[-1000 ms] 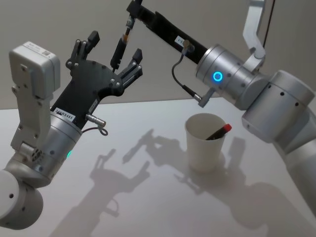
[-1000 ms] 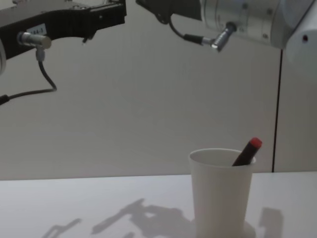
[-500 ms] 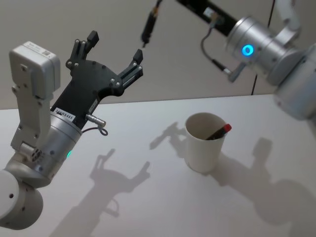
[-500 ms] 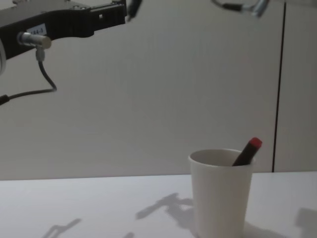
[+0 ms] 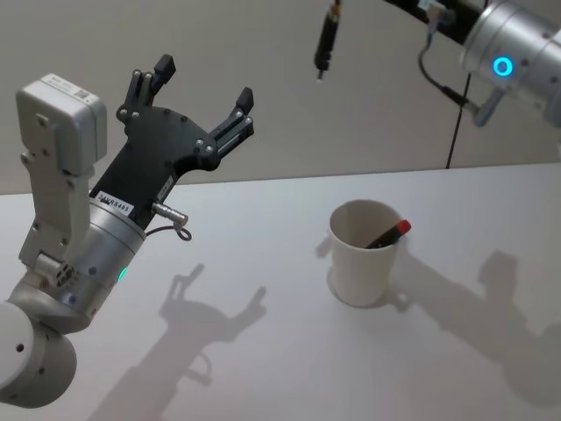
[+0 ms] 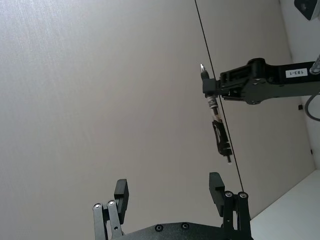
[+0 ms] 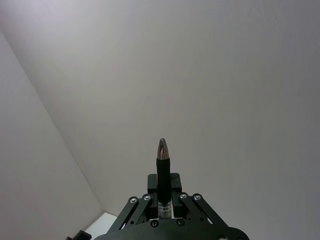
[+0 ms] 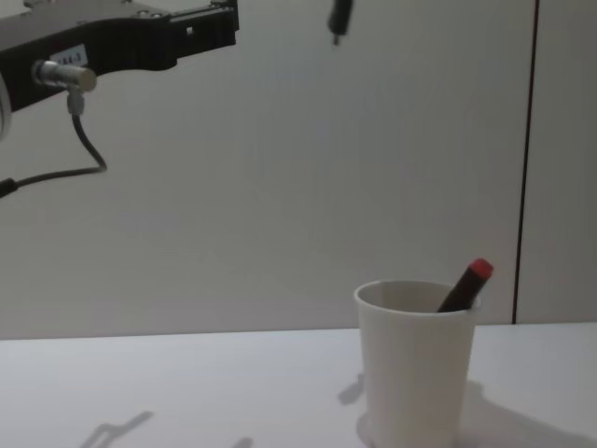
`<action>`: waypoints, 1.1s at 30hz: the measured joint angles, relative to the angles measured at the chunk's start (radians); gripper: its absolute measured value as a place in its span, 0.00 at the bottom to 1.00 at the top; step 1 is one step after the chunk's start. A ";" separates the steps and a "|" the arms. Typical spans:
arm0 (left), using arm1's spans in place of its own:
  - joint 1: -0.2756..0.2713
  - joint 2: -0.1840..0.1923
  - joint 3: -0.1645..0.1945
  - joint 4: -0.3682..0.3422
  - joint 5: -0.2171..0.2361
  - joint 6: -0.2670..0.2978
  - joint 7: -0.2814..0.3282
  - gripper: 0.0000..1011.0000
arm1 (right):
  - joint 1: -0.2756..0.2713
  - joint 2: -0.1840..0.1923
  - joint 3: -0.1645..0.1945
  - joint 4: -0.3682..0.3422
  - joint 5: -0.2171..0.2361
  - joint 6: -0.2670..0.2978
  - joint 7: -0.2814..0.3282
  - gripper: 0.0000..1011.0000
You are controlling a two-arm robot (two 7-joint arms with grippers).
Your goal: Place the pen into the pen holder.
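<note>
The pen holder, a white paper cup [image 5: 361, 260] [image 8: 413, 366], stands on the table right of centre. A dark pen with a red cap [image 5: 391, 233] [image 8: 465, 285] leans inside it. My right gripper [image 7: 162, 186] [image 6: 212, 86] is shut on a black pen [image 5: 324, 42] [image 6: 220, 135] [image 8: 340, 16] that hangs tip-up, high above the table and a little left of the cup. My left gripper [image 5: 202, 85] [image 6: 169, 189] is raised on the left, open, with nothing between its fingers.
The white table [image 5: 263, 351] runs from the cup to its front edge. A plain wall [image 8: 280, 187] rises behind it, with a thin dark vertical line [image 8: 525, 159] on the right. My right arm [image 5: 513, 61] reaches in at the upper right.
My right arm has swung up and to the right, carrying the black pen away from the left gripper to above the cup's left side. The left arm and cup have not moved.
</note>
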 joint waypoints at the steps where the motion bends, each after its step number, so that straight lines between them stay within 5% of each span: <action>1: 0.000 0.000 0.000 0.000 0.000 0.000 0.000 0.99 | 0.000 0.010 0.003 -0.008 -0.012 0.016 0.000 0.14; 17: 0.000 0.000 0.000 0.000 0.000 0.000 0.000 0.99 | -0.020 0.114 0.010 -0.084 -0.133 0.150 0.038 0.14; 33: 0.000 0.000 0.000 0.000 0.000 0.000 0.000 0.99 | -0.061 0.224 -0.019 -0.143 -0.311 0.255 0.115 0.14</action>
